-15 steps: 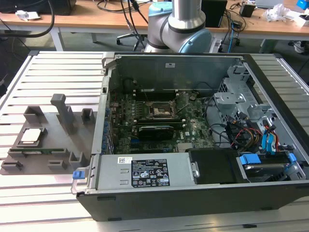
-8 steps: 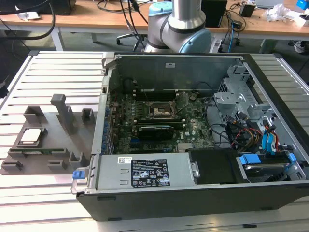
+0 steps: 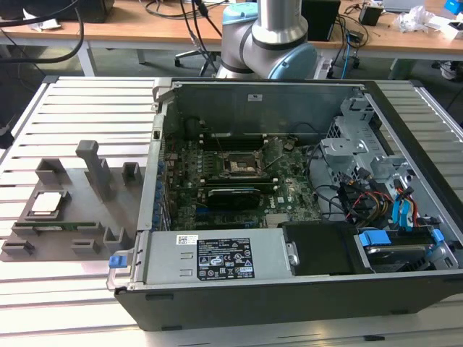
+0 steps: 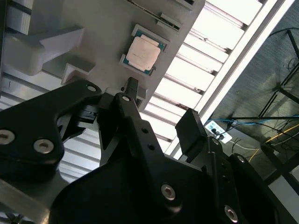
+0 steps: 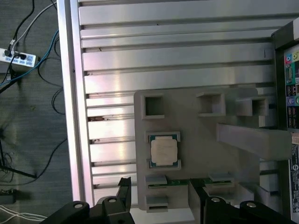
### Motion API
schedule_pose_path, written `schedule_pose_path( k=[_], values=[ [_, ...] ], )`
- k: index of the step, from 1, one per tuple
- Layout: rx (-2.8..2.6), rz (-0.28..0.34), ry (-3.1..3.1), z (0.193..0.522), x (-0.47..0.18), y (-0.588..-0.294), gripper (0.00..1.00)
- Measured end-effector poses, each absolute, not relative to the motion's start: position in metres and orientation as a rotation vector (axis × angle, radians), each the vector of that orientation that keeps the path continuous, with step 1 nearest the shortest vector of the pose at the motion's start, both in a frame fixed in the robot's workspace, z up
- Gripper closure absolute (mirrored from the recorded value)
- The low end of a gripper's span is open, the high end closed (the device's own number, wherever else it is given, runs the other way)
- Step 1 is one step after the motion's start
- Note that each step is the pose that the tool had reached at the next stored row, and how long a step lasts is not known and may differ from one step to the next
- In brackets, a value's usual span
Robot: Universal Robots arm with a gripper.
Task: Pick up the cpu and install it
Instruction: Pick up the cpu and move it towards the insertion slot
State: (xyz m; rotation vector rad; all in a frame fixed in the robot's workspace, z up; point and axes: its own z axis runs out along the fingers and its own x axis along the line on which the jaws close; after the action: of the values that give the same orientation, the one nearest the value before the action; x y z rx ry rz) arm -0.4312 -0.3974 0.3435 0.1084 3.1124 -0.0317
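**One cpu (image 3: 45, 203), pick stage, not yet lifted**

Item lay flat, metal plate up, in its recess on the grey holder (image 3: 79, 210). Holder sat at the exterior view's left on the slatted tabletop (image 3: 87, 108), right beside the open computer case (image 3: 217, 303) at the right. Socket (image 3: 239, 165) inside the case appeared unfilled. Claw (image 4: 161, 107) hung above the holder in both wrist views, fingers part open, gripping nothing, clear of the cpu. Step judged: approach for the pick. A sound grasp would call for centring over the cpu and closing on two opposite edges without tilting it.
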Motion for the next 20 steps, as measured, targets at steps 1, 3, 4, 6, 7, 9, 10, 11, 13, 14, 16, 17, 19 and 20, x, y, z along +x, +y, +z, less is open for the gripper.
schedule_pose_path(
  k=[1,3,4,6,7,9,10,11,13,14,16,17,19,20],
  values=[
    [0.108,-0.032,3.112,0.3428,-0.4311,-0.3974,0.4],
    [0.108,-0.032,3.112,0.3415,-0.4312,-0.3974,0.4],
    [0.108,-0.032,3.112,0.3406,-0.4311,-0.3974,0.4],
    [0.108,-0.032,3.112,0.3397,-0.4311,-0.3974,0.4],
    [0.108,-0.032,3.112,0.339,-0.4311,-0.3975,0.4],
    [0.108,-0.032,3.112,0.3378,-0.4311,-0.3974,0.4],
    [0.108,-0.032,3.112,0.3374,-0.4311,-0.3974,0.4],
    [0.108,-0.032,3.112,0.3369,-0.4311,-0.3974,0.4],
    [0.108,-0.032,3.112,0.3356,-0.4311,-0.3974,0.4],
    [0.108,-0.032,3.112,0.3352,-0.4311,-0.3974,0.4],
    [0.108,-0.032,3.112,0.3345,-0.4311,-0.3974,0.4],
    [0.108,-0.032,3.112,0.3341,-0.4311,-0.3974,0.4],
    [0.108,-0.032,3.112,0.3334,-0.4311,-0.3974,0.4],
    [0.108,-0.032,3.112,0.3331,-0.4311,-0.3974,0.4]
  ],
)
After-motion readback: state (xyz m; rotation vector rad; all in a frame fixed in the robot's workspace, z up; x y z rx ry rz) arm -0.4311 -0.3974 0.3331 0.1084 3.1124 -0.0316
